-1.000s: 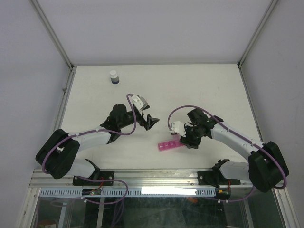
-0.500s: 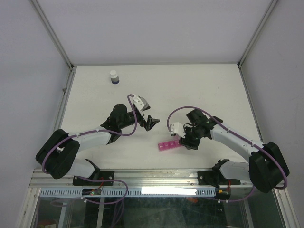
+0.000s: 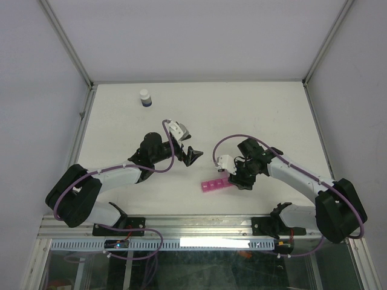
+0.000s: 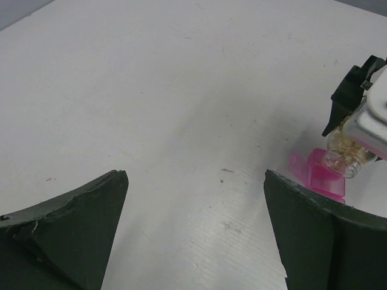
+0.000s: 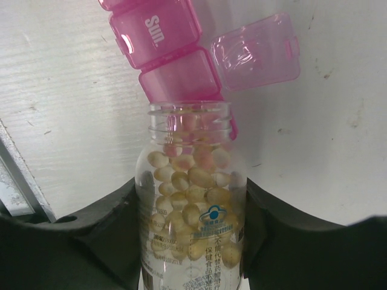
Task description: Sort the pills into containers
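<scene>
Containers [image 3: 216, 184] by bottle [image 5: 190, 199], near table [image 3: 242, 109] edge

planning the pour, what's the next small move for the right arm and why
Probably tilt the bottle slightly more: the right gripper holds it uncapped, its mouth by the pill box compartment whose lid is open, yet the pills sit inside.

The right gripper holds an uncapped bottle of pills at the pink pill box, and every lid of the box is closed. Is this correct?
Not every lid: one lid of the pink pill box stands open, as the right wrist view shows. The rest is correct: the right gripper holds the uncapped bottle of pills at the box.
</scene>
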{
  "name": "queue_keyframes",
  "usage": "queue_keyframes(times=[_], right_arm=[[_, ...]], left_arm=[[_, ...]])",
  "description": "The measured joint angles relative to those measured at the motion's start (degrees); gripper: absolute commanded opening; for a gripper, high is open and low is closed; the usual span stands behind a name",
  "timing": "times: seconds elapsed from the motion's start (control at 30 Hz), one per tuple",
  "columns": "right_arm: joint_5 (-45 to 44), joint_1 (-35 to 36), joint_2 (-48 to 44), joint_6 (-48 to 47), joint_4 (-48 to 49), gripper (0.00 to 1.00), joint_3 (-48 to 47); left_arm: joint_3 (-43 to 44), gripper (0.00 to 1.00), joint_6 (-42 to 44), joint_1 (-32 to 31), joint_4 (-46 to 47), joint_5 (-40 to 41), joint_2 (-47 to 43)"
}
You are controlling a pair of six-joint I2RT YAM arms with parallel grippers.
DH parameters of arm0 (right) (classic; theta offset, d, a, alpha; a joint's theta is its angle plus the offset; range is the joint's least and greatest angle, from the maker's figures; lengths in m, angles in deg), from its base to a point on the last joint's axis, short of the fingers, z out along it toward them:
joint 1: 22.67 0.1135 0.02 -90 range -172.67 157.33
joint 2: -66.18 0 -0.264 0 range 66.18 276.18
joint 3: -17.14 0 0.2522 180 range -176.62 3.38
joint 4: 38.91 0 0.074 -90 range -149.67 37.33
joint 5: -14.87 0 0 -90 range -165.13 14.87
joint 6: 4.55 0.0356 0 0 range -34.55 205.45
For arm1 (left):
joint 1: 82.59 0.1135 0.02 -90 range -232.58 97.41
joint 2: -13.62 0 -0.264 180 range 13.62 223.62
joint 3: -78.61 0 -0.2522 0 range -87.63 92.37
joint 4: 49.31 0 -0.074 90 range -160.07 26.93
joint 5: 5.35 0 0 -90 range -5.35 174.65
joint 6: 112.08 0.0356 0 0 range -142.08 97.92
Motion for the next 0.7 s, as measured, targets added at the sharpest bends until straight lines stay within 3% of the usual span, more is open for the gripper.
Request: queue_keyframes(times=[0.7], right_arm=[[0.6,0.3,-2.1,-0.6,0.1,0.0,0.1]], left_arm=[[0.0,0.99,0.0,0.0,-0.3,0.0,0.0]])
